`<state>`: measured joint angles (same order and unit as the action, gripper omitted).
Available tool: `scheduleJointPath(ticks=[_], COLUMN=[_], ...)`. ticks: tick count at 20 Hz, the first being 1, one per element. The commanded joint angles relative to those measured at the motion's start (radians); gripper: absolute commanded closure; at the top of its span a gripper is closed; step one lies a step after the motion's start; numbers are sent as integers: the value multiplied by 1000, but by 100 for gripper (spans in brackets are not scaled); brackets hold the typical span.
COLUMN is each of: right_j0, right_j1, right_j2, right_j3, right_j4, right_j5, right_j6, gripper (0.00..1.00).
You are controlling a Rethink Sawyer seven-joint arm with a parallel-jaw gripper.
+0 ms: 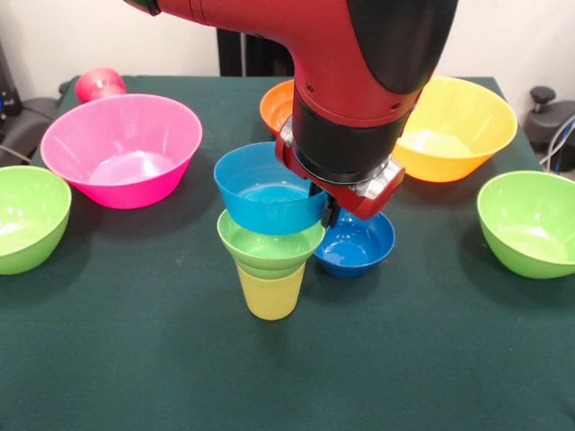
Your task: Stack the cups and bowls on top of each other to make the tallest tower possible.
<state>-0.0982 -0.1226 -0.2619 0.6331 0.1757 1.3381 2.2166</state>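
A tower stands mid-table: a pale yellow cup at the base, a lime green bowl on it, and a light blue bowl on top. My gripper is at the light blue bowl's right rim, mostly hidden under the red and black wrist, so its grip cannot be made out. A dark blue bowl rests on the cloth just right of the tower, below the wrist. The red cup is at the far left corner.
A large pink bowl sits at the left, and a lime green bowl lies at the left edge. Another green bowl is at the right edge. A big yellow bowl and an orange bowl sit behind the arm.
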Motion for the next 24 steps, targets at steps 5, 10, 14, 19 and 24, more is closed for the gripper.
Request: scheduleJointPath(ticks=[5,10,14,19,24], right_j0=[10,7,13,17,15], right_j1=[41,45,25,8,10], right_j2=[36,34,36,39,37], right_j3=[20,17,57,91,85], right_j4=[-25,-24,-24,-25,-26], right_j5=[-57,-61,-84,-115,-120], right_j6=[135,132,133,128,121], gripper=[100,100,100,100,100])
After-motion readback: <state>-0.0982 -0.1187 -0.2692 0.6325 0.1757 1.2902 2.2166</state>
